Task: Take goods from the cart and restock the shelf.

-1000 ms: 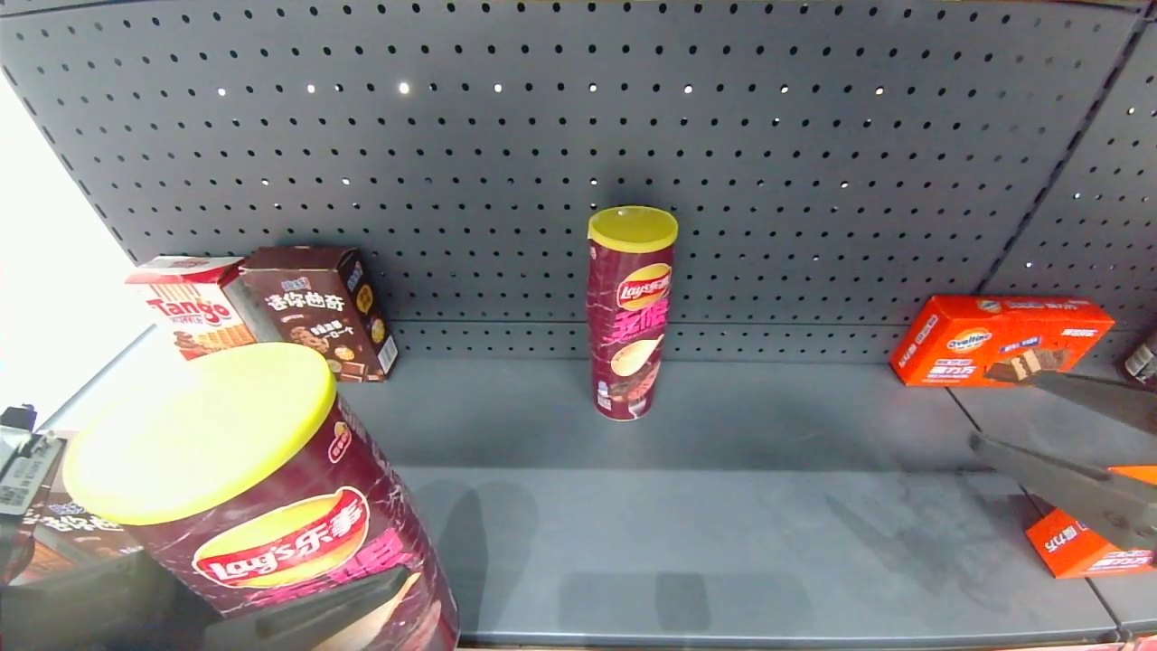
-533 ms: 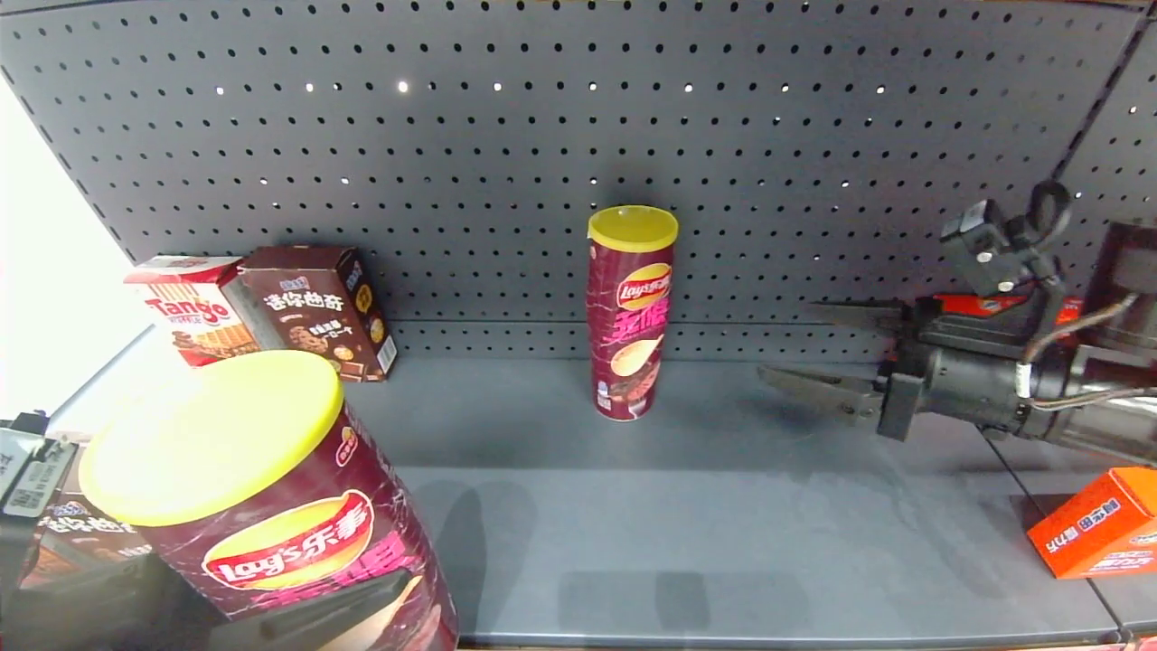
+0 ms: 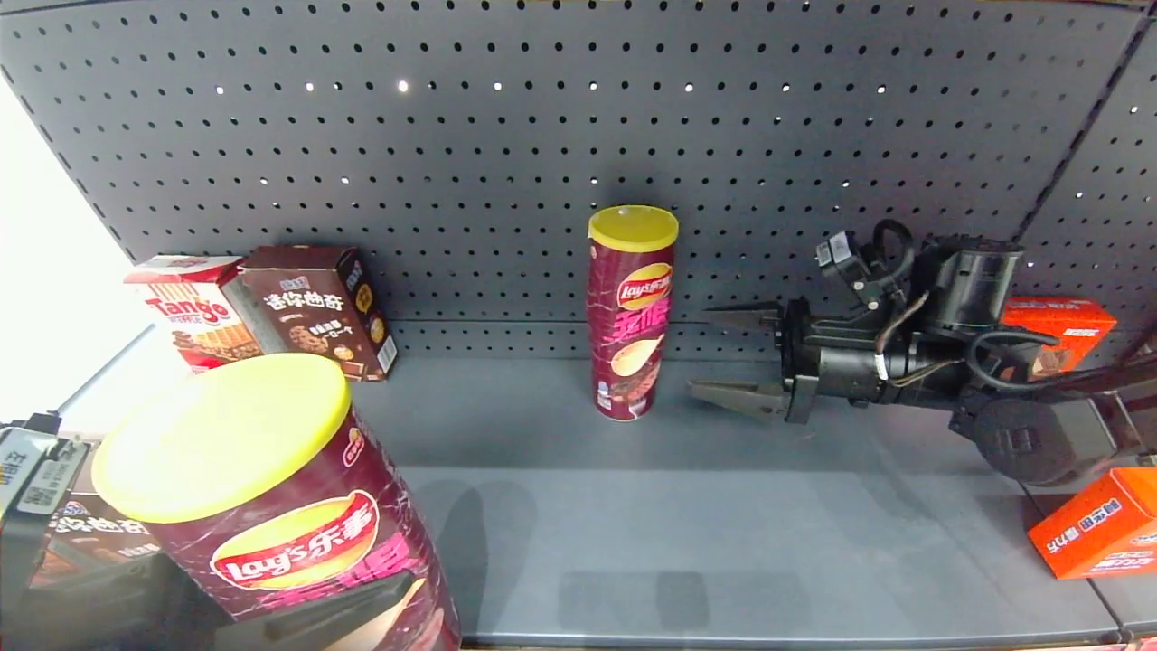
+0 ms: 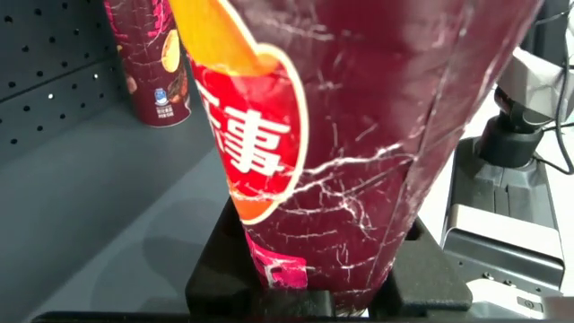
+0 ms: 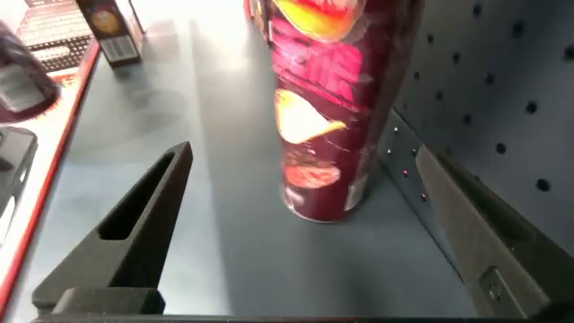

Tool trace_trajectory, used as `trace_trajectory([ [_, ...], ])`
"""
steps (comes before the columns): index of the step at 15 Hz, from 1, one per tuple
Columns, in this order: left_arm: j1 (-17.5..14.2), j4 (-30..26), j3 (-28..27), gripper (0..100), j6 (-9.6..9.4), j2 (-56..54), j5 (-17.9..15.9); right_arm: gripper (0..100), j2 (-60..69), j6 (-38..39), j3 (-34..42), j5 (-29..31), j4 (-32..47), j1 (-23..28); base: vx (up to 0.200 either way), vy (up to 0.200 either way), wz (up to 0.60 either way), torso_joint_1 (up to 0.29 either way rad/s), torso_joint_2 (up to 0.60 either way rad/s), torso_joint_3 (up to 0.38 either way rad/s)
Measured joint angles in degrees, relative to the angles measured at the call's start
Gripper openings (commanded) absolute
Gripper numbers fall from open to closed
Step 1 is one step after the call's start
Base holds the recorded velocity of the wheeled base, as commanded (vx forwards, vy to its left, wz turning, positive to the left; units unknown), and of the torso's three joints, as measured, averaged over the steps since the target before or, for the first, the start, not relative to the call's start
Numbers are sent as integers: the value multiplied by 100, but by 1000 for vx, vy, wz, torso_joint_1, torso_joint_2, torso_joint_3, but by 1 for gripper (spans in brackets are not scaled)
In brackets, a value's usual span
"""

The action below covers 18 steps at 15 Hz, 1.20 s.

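A maroon chip can [image 3: 630, 316] with a yellow lid stands upright at the middle back of the grey shelf [image 3: 705, 542]. My right gripper [image 3: 734, 354] hangs open just to its right, fingers pointing at it and apart from it. In the right wrist view the can [image 5: 336, 117] stands a little beyond the two spread fingers [image 5: 134, 233]. A second, identical can [image 3: 271, 506] is held upright at the lower left, before the shelf's front edge, with my left gripper [image 4: 323, 269] shut around its lower body [image 4: 341, 135].
A red-and-white wafer box [image 3: 190, 307] and a brown cookie box [image 3: 321, 307] stand at the back left. Orange boxes lie at the back right [image 3: 1058, 325] and front right [image 3: 1098, 533]. The pegboard wall [image 3: 542, 136] closes the back.
My right arm has swung in from the right edge leftward along the shelf and now sits open beside the standing can. The can in my left gripper has shifted slightly right.
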State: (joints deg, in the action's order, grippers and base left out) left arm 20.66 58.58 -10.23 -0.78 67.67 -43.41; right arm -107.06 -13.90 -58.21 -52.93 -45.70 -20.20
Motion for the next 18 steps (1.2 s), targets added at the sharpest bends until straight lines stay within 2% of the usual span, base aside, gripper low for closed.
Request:
trace_trajectory([
  [10, -2, 2, 41, 0, 0, -6, 9, 100, -1185, 55, -1401, -24, 165, -243, 0, 0, 0, 0, 0, 0],
  [18, -61, 2, 56, 0, 10, -15, 9, 100, -1755, 230, -2004, 277, 101, -601, 0, 0, 0, 0, 0, 0],
])
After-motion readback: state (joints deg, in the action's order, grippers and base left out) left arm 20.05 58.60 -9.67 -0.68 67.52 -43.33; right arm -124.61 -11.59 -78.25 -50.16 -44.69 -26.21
